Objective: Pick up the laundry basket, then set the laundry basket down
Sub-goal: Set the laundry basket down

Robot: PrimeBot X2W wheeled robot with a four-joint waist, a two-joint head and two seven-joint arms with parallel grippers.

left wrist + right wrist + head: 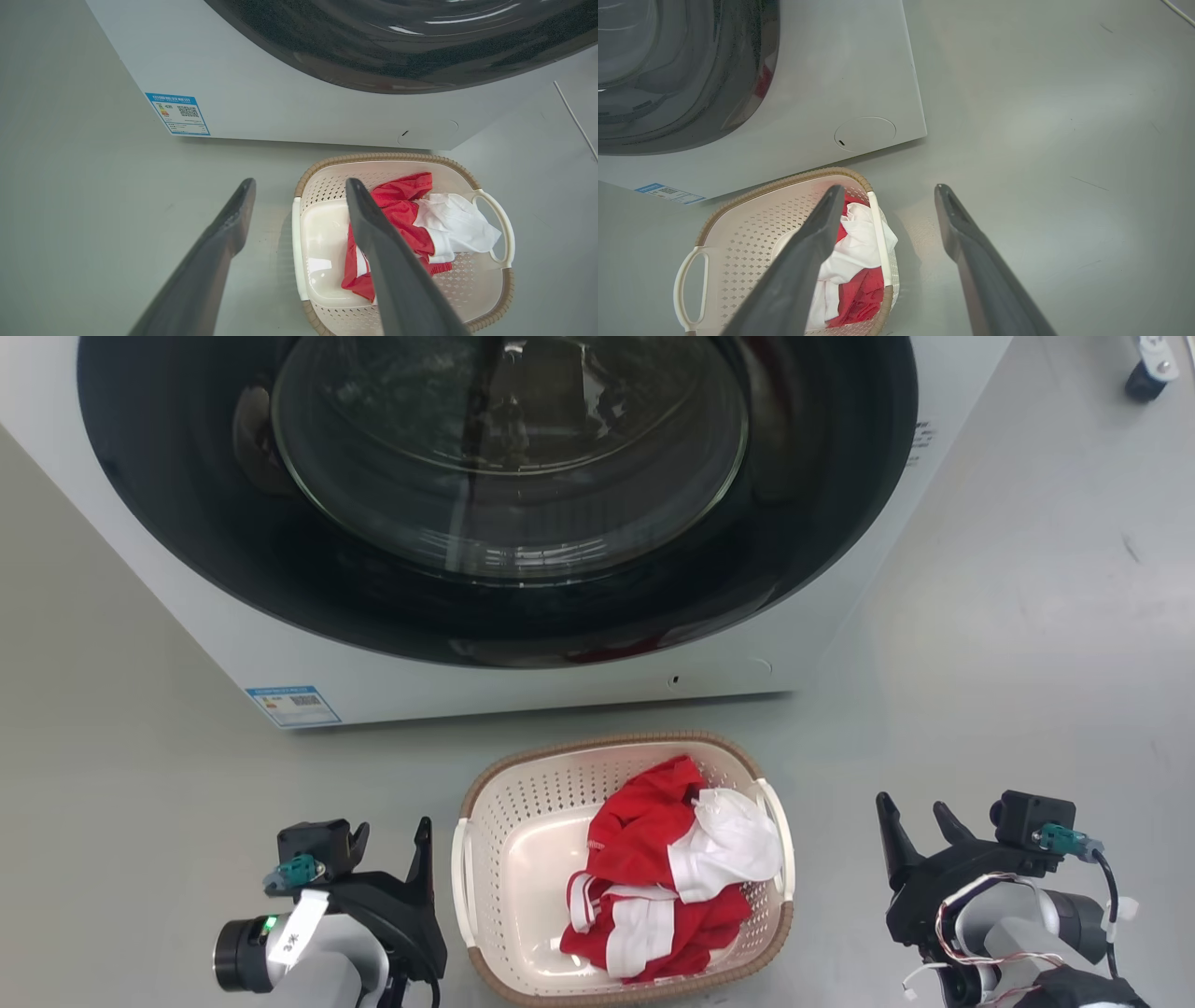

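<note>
"Has it got hold of anything?"

"No. The left gripper (392, 833) and right gripper (913, 807) are both spread wide and empty. The laundry basket (537, 803) sits on the floor (140, 784) between them, just in front of the washer (523, 695)."

"So it's lining up for the lift?"

"I'd say so. The left one is just beside the left handle (459, 859), while the right one stands further off from the right handle (780, 831). Each should straddle its white handle and close together. If one side bites first, the basket will likely tip."

"Anything inside?"

"Red and white clothes (663, 887), heaped toward the right. The white cloth lies against that handle, so a finger could pinch fabric instead of plastic. It may also hang heavier on that side."

"And the washer?"

"Close behind the far rim, door shut. A straight lift looks best, with no forward swing. The blue label (293, 705) is well out of the way."
</note>
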